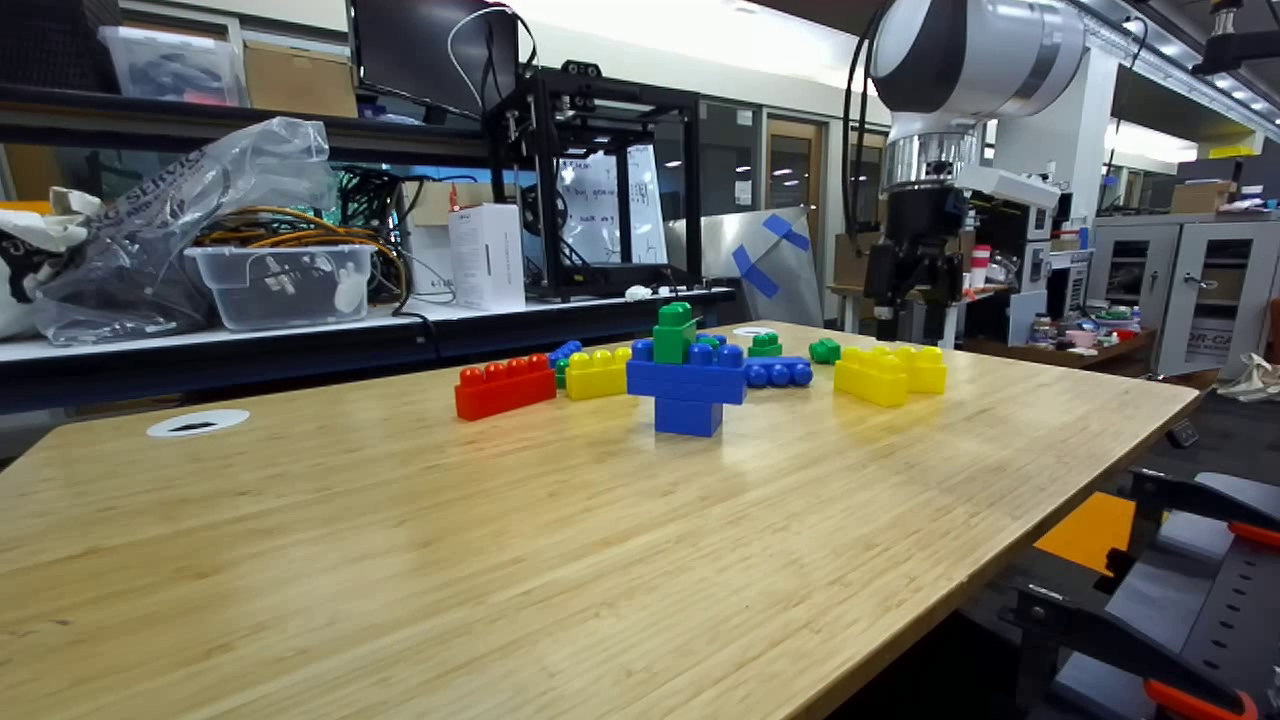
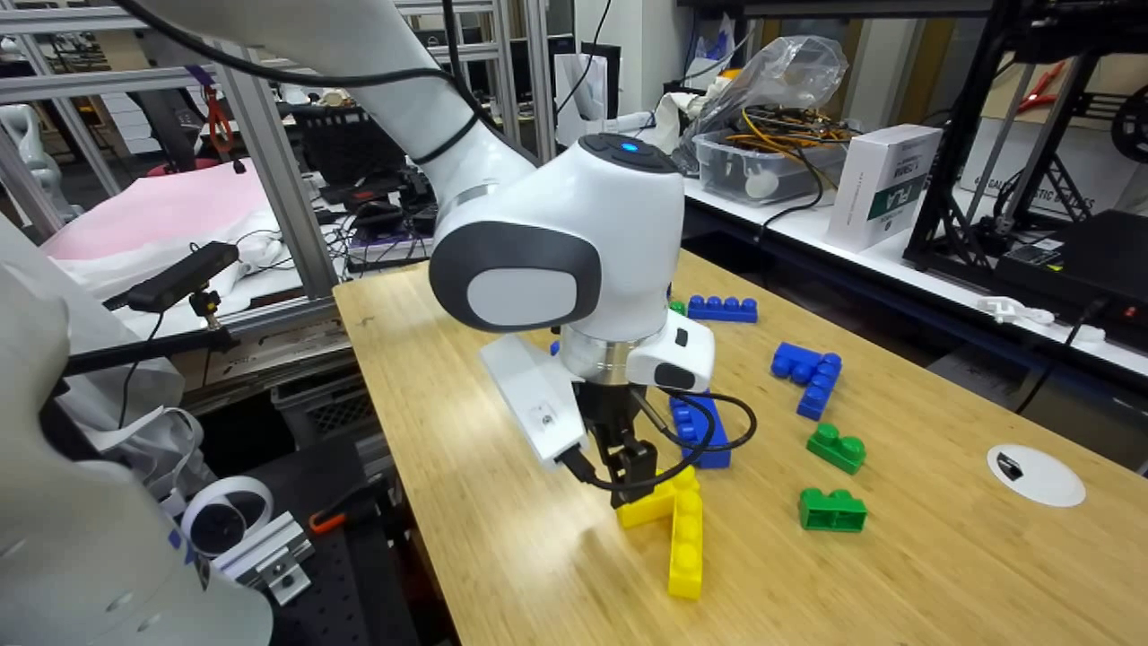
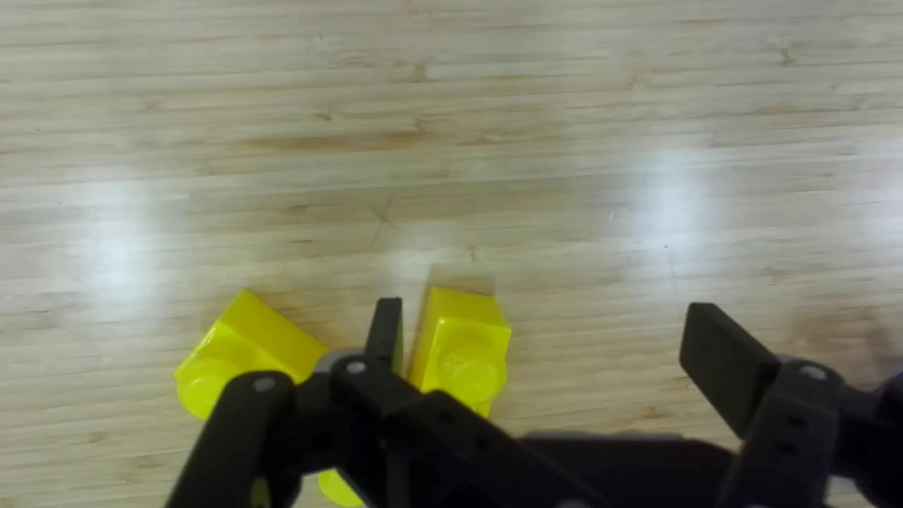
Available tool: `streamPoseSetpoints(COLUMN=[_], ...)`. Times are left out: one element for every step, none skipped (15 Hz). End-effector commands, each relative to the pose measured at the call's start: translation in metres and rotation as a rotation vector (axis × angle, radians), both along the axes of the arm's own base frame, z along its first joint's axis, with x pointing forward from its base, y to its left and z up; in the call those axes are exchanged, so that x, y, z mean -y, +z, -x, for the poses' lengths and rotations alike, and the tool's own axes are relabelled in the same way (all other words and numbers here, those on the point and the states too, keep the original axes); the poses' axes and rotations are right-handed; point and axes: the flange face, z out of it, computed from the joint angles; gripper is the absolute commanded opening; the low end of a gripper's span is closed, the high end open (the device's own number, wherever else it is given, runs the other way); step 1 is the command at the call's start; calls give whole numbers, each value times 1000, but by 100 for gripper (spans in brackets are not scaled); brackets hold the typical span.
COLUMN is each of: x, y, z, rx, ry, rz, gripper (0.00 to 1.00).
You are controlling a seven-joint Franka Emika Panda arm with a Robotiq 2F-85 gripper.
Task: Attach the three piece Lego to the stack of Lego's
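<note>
The three piece Lego (image 1: 872, 378), a bright yellow angled cluster, lies on the table; it also shows in an exterior view (image 2: 686, 547). In the wrist view one of its arms (image 3: 462, 346) stands between my fingers, close to the left finger, and another arm lies outside that finger. My gripper (image 3: 546, 331) is open and holds nothing; it shows above the cluster in both exterior views (image 1: 912, 310) (image 2: 632, 475). The stack of Lego's (image 1: 688, 382), blue bricks with a green brick on top, stands upright nearer that camera. In the view from beside the arm, the arm mostly hides it.
A red row (image 1: 506, 388) and a single low yellow block (image 1: 600, 374) stand beside the stack. A blue brick (image 2: 701, 431) lies just behind the gripper. Loose blue bricks (image 2: 812, 377) and green bricks (image 2: 832, 510) lie farther across the table (image 2: 807, 592).
</note>
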Motion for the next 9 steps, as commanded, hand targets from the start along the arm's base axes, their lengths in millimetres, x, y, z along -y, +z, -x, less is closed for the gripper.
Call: streamPoseSetpoints(x=[8,9,11,13,14,9,11,11,11], y=[-11,-14,-16,-18,-18,-13,-14,-15,-16], z=[-9,-12,-16,-19,-22,-15,-18,-19,-20], rx=[10,13,16,13,6,4,4,3,2], ry=[7,-1,-10,-23,-29,-29,-34,-35,-36], rz=[-7,-7,-12,-16,-24,-7,-7,-7,-8], gripper=[100,100,100,100,100,100,100,100,100])
